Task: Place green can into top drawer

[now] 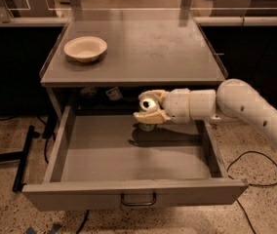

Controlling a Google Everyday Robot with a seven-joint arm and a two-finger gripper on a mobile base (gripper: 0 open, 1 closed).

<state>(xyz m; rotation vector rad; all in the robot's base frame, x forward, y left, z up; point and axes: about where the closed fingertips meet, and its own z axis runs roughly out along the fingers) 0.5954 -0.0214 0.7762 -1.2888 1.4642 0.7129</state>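
Camera view gives us a look down from the front onto a grey cabinet with its top drawer (128, 193) pulled fully out toward us. We see the drawer's flat front panel nearest the lens, with a small metal loop handle (138, 199) at its centre.

The white arm (241, 106) reaches in from the right, passing over the drawer's right wall. Its gripper (146, 116) sits above the rear part of the drawer, just below the front edge of the worktop (177, 57) and a little right of the drawer's middle.

The green can (147, 126) shows as a pale round top between the gripper's fingers and a small greenish patch directly under them, inside the drawer's outline near the back. We cannot tell whether the gripper is clamped on the can or has let go of it, nor whether the can rests on the drawer floor. A dark shadow lies on the drawer floor right below and to the right of the two.

On the worktop a cream bowl (85, 48) stands near the left front corner, well apart from the gripper. A black cable (255, 165) curls on the speckled floor to the right of the cabinet.
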